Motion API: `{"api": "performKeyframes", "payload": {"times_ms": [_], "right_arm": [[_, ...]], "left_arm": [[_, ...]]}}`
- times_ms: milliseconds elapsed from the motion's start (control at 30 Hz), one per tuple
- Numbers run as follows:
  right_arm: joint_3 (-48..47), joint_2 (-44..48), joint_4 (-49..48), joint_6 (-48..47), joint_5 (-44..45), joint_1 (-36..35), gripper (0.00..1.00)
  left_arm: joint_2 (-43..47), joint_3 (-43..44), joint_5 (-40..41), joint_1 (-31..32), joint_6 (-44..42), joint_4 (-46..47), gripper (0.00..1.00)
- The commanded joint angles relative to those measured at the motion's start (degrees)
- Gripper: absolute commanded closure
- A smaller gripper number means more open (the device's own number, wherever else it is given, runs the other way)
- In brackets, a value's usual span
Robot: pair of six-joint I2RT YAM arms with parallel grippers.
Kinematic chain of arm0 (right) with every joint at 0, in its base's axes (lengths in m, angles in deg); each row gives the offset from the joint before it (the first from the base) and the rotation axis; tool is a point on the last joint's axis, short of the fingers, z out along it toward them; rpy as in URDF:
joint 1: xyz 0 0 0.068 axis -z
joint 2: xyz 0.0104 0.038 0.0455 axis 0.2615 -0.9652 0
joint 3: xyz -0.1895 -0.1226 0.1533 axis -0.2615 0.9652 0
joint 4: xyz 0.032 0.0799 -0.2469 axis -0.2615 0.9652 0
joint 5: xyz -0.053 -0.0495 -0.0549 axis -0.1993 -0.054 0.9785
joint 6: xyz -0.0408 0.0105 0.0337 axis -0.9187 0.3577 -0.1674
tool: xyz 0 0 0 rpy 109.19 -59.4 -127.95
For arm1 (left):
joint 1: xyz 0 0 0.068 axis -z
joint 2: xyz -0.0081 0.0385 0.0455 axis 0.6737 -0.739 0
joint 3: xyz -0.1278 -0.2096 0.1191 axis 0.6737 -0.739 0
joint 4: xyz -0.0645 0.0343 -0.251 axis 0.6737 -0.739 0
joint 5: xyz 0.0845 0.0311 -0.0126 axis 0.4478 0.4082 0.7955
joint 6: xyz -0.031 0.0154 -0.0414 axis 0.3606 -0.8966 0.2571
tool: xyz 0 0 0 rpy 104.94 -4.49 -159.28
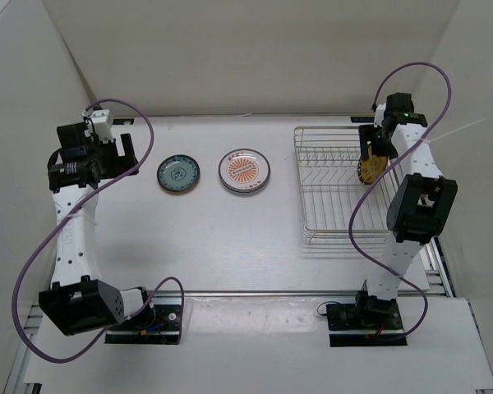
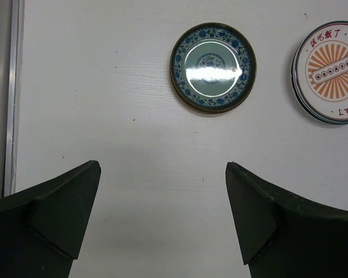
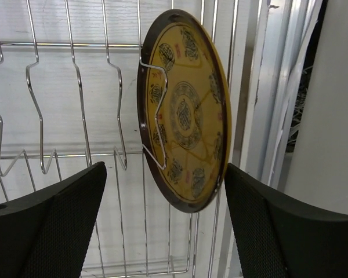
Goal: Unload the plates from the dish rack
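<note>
**Yellow plate lined up for lifting out of the rack**

Nearest the arm bases, only bare worktop [image 1: 230, 246] is seen. Further in, the dish rack [image 1: 329, 205] is set on the right side. On the left, two plates are laid flat and apart: a teal-blue plate [image 1: 178, 174] and a sunburst plate [image 1: 244, 170], the latter apparently resting on another plate. The left pincer [image 2: 162, 165] is held above the worktop short of the teal-blue plate, fully spread and with nothing in it.

Toward the far right of the rack, a yellow plate [image 3: 188, 110] is stood on edge against a wire prong. No other plate is made out in the rack. The right pincer [image 3: 165, 167] is placed astride it with the jaws wide; one finger is just beside the rim and the other well apart, so nothing is gripped yet.

The step in hand is judged to be the grasp on this plate. Next, the jaws need to be closed squarely on the rim and the plate lifted clear of the prong before it is carried to the worktop.
</note>
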Motion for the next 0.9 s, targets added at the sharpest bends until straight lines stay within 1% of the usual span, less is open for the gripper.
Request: {"api": "performKeyframes", "payload": {"times_ms": [0, 133, 267, 300, 333, 367, 467, 500, 533, 600, 633, 700, 733, 800, 833, 867], "right_arm": [[-2.7, -0.3, -0.9, 1.1, -2.6, 0.3, 0.15], [-2.7, 0.4, -0.3, 2.7, -2.6, 0.3, 0.18], [-2.7, 1.8, -0.3, 3.9, -1.8, 0.3, 0.21], [-2.7, 1.8, -0.3, 4.5, -1.8, 0.3, 0.29], [-2.7, 1.8, -0.3, 4.5, -1.2, 0.3, 0.35], [-2.7, 1.8, -0.3, 5.0, -0.7, 0.3, 0.37], [-2.7, 1.8, -0.3, 6.3, 0.6, 0.3, 0.56], [-2.7, 1.8, -0.3, 7.3, 2.0, 0.3, 0.58], [-2.7, 1.8, -0.3, 7.8, 2.8, 0.3, 0.58], [-3.2, 1.8, -0.3, 8.3, 3.4, 0.3, 0.64], [-3.2, 1.8, -0.3, 9.1, 4.3, 0.3, 0.64], [-3.2, 1.2, 0.2, 9.6, 5.4, 0.3, 0.71], [-3.7, 1.2, 0.2, 10.5, 6.1, 0.3, 0.73], [-3.7, 1.2, 0.7, 11.2, 7.2, 0.3, 0.84], [-3.7, 1.2, 1.2, 11.2, 8.1, 0.3, 0.84], [-4.2, 1.2, 1.2, 11.8, 8.1, 0.3, 0.87]], "left_arm": [[0.8, 0.8, 0.3, 0.1, 0.0, -0.7, 0.0], [0.2, 0.8, 0.3, 0.1, 0.0, -0.7, 0.0], [-0.4, 0.8, -1.5, 0.1, 0.6, -0.7, 0.0], [-0.4, 0.8, -1.5, 0.1, 0.6, -0.7, 0.0], [-0.9, 0.8, -2.1, 0.1, 0.6, -0.7, 0.0], [-0.9, 0.3, -2.1, 0.1, 0.6, -0.7, 0.0], [-0.9, 0.3, -2.6, 0.1, 0.6, -0.7, 0.0], [-0.9, 0.3, -2.6, 0.1, 0.6, -0.7, 0.0], [-0.9, 0.3, -2.6, 0.1, 0.6, -0.7, 0.0], [-0.9, 0.3, -3.2, 0.1, 0.6, -0.7, 0.0], [-0.9, 0.3, -3.2, 0.1, 0.6, -0.7, 0.0], [-0.9, 0.3, -3.2, 0.1, 0.6, -0.7, 0.0], [-0.9, 0.3, -3.2, 0.1, 0.6, -0.7, 0.0], [-1.4, 0.3, -3.2, 0.1, 0.6, -0.7, 0.0], [-1.4, 0.3, -3.2, 0.1, 0.6, -1.2, 0.0], [-1.4, 0.3, -3.2, 0.1, 0.6, -1.2, 0.0]]}}
